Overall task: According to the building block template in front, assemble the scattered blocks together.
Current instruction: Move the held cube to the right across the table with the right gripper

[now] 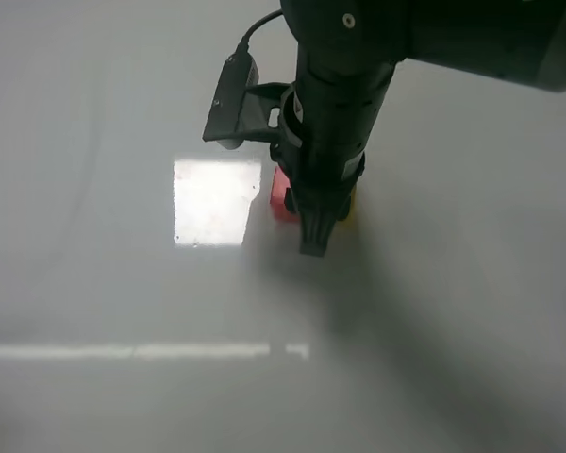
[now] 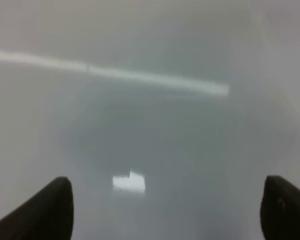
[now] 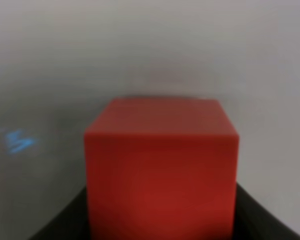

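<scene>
My right gripper [image 1: 313, 241] points down at the table's middle. In the right wrist view a red cube [image 3: 161, 170] fills the space between its dark fingers [image 3: 65, 222], which press on its two sides. In the high view only a red edge [image 1: 281, 196] shows to the left of the gripper and a yellow cube's sliver [image 1: 350, 209] to its right; the arm hides the rest. No separate joined red-yellow template can be made out. My left gripper [image 2: 167, 210] is open wide and empty over bare table, out of the high view.
The grey glossy table [image 1: 94, 283] carries a bright square glare patch [image 1: 217, 201] just left of the blocks and a pale light stripe [image 1: 141, 351] nearer the front. The right arm's wrist camera [image 1: 234, 104] juts out to the left.
</scene>
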Robot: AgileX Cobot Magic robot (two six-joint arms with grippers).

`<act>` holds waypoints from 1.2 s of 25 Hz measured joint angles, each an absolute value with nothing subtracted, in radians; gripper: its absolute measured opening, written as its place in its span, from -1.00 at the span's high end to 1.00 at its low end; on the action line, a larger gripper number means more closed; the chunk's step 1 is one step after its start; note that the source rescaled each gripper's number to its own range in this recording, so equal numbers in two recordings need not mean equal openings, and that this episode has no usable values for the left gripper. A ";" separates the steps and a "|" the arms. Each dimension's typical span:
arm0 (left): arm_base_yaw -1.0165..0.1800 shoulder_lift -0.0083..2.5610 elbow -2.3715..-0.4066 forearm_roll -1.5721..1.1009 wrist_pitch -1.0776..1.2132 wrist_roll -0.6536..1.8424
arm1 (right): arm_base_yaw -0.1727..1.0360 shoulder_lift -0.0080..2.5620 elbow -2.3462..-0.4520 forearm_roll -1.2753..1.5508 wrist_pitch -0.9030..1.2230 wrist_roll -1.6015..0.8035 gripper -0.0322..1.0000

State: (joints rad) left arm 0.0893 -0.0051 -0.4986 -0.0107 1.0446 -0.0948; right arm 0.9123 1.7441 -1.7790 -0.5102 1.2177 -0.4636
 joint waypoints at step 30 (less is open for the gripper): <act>0.089 -0.005 -0.499 -0.011 1.046 -0.095 | 0.843 1.696 -1.661 -0.511 1.162 -0.542 0.62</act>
State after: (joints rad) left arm 0.0893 -0.0051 -0.4986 -0.0107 1.0456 -0.0948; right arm 0.8434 1.6965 -1.6615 -0.5109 1.1623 -0.5425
